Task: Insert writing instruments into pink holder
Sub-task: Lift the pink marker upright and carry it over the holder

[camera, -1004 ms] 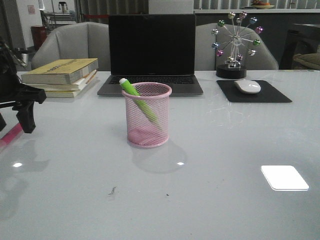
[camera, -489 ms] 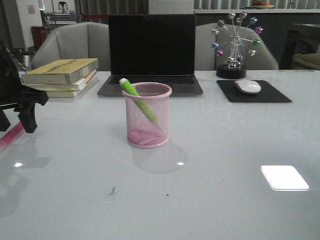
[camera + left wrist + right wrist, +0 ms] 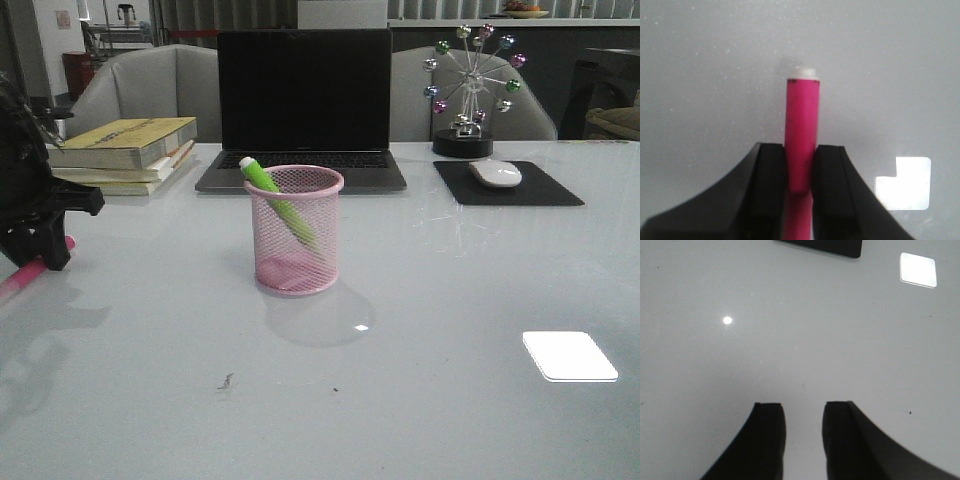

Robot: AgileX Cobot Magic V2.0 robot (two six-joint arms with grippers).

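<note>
The pink holder [image 3: 295, 240] stands upright at the middle of the table. A lime green marker [image 3: 262, 177] leans inside it, its pale tip over the left rim. My left gripper [image 3: 45, 250] is low at the table's far left edge, shut on the magenta marker [image 3: 20, 279]. In the left wrist view the magenta marker [image 3: 802, 120] sits squeezed between the two black fingers [image 3: 771, 170], and its white end points away from the gripper [image 3: 801, 150]. My right gripper [image 3: 802, 407] hangs open over bare table, outside the front view.
An open laptop [image 3: 303, 100] stands behind the holder, with stacked books [image 3: 125, 150] to its left. A mouse [image 3: 495, 172] on a black pad [image 3: 540, 190] and a ferris-wheel ornament [image 3: 470, 90] are at the back right. Chairs stand behind the table.
My left gripper has shifted a little down and to the right with the magenta marker. A bit of pink now shows past the finger. The holder and green marker have not moved.
</note>
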